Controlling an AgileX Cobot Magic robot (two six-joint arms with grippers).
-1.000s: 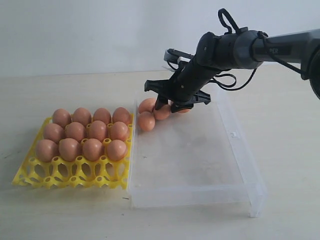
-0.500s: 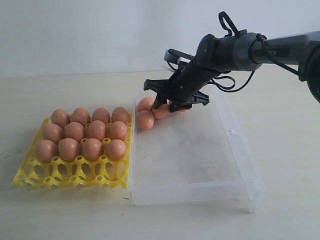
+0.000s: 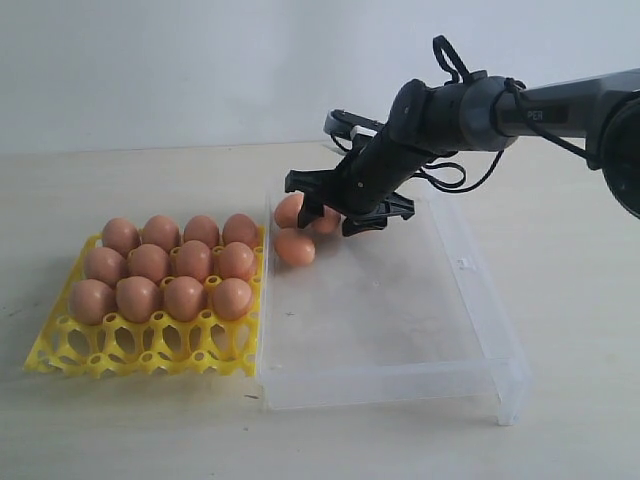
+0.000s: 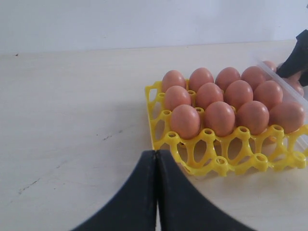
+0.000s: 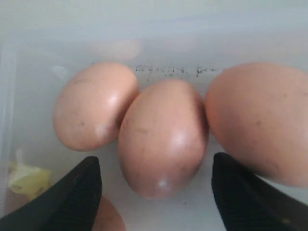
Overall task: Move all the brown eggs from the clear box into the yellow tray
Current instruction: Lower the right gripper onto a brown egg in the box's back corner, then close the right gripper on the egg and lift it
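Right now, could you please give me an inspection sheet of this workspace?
surface: pale table, faint scuffs.
job's things: tray holds twelve eggs, front cups empty; box holds about four loose eggs in its far corner beside the tray.
clutter: nothing seen.
grippers: right gripper open, straddling one loose egg; left gripper shut, apart from the tray.
cables: black loops on the right arm.
surroundings: plain wall.

The left gripper (image 4: 156,154) is seen at the bottom centre of the frame, its two black fingers pressed together over the pale table (image 4: 72,120). The yellow tray (image 4: 192,159) is set in the right half. Twelve brown eggs (image 4: 220,118) are seated in it in three rows of four, and its lowest row of cups is unfilled. The clear box (image 4: 294,91) is glimpsed at the right edge beside the tray. A black shape (image 4: 299,60) is cut off at the upper right.
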